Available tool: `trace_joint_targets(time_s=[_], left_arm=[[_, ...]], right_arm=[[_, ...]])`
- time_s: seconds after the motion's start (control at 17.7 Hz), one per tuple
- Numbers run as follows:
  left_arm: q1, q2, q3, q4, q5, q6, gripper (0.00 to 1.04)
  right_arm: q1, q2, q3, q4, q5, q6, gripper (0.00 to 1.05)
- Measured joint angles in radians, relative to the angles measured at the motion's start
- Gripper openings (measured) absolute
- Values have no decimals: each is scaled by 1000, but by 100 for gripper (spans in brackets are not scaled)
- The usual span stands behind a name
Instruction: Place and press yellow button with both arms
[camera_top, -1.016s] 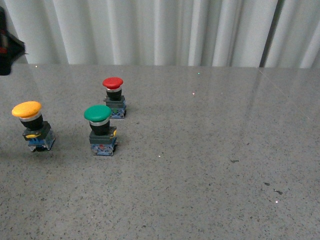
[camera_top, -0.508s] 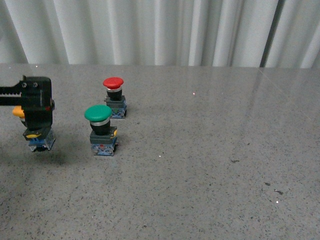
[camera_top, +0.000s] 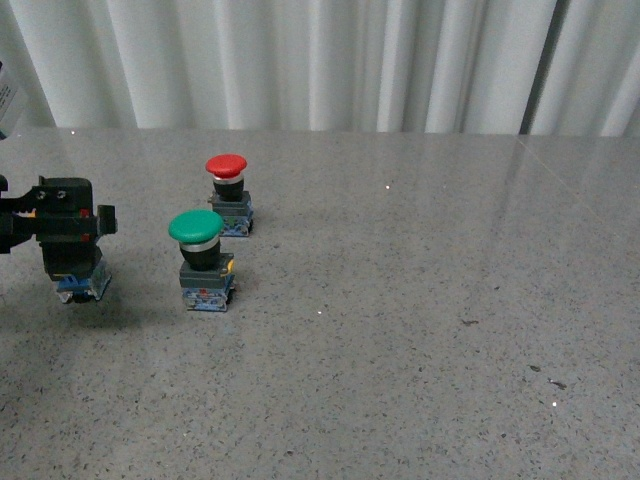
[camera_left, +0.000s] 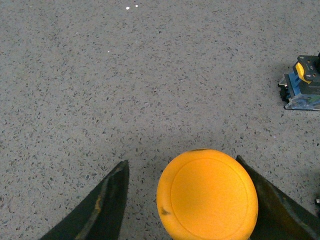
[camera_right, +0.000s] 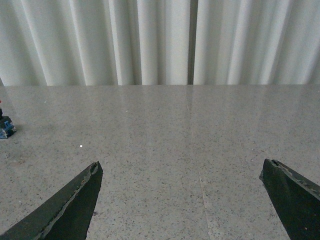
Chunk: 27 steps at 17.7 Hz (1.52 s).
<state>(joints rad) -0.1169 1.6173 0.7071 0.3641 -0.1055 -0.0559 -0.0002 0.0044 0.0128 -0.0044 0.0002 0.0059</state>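
Observation:
The yellow button (camera_top: 82, 286) stands at the table's left; in the front view only its bluish base shows, under my left gripper (camera_top: 66, 236). Seen from the left wrist, its yellow cap (camera_left: 207, 195) sits between the open left gripper's (camera_left: 181, 160) two black fingers (camera_left: 102, 210). One finger is close against the cap's edge and the other is apart from it. My right gripper (camera_right: 181, 164) is open over bare table with nothing between its fingers. It does not appear in the front view.
A green-capped button (camera_top: 203, 258) stands just right of the yellow one, and a red-capped button (camera_top: 229, 195) stands behind it. The base of another button (camera_left: 303, 90) shows in the left wrist view. White curtains (camera_top: 320, 60) hang behind the grey speckled table (camera_top: 420, 300).
My left gripper came in from the left edge and settled lower around the yellow button, so its cap is now hidden in the front view. The buttons have not moved.

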Motion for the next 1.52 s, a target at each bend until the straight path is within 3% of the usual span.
trace_joint_targets(time_s=[0.28,0.45,0.56,0.85,1.19,1.52], left_arm=[[-9,-36,1,-40,-17,0,34],[-76,-186,55,-113,-39,1,33],[-194,-243,161,-138,-68,-3,33],[-404,-19,299,-156,-98,-82,33],[-503,140,340,-136,-132,-168,33],[-536,214,332,-101,-171,-225,33]], right_arm=[[0,0,0,0,0,0,98],[0,0,0,0,0,0,98],[0,0,0,0,0,0,98],[0,0,0,0,0,0,98],[0,0,0,0,0,0,98],[0,0,0,0,0,0,98]])
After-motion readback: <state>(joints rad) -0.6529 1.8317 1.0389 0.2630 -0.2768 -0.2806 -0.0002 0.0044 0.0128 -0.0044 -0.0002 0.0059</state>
